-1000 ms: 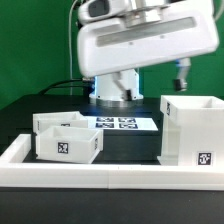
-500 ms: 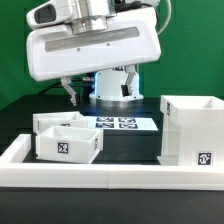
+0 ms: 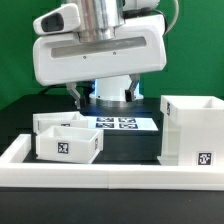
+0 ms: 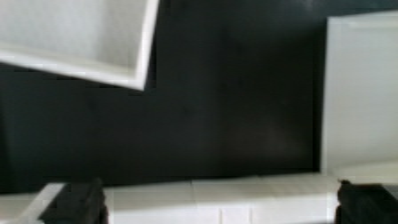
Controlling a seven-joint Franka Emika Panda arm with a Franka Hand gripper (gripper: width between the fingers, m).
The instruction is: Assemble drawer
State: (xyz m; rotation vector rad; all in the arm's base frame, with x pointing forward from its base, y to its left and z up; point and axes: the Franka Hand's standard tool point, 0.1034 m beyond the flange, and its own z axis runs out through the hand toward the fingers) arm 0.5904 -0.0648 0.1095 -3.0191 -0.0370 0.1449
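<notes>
– Over the black table, exterior view: the arm's white housing fills the upper middle, green backdrop behind; biggest thing in sight. Same on your side?
– Same; next in size, the long low border wall, running across the front edge of the table.
– Drawer parts?
– Three, none joined; the case stands upright at the exterior view's right, open at the top, just behind the border wall; a square case tag sits low on its front face.
– And the trays?
– Both at the exterior view's left, well apart from the case; the front tray carries a tray tag on its near wall; the rear tray sits right behind it; touching or just apart, cannot tell.
– Between the two groups?
– The marker board, flat on the table, farther back, below the housing.
– Claw?
– The gripper is spread wide; the wrist view shows two dark fingertips near opposite edges of the picture, gripping no part.
– What lies beyond them in that view?
– Blurred; dark table, a tilted white panel, a white slab; cannot tell which parts these are.
– Anything of the claw from outside?
– One dark finger hangs under the housing toward the exterior view's left, above the trays, clear of them.
</notes>
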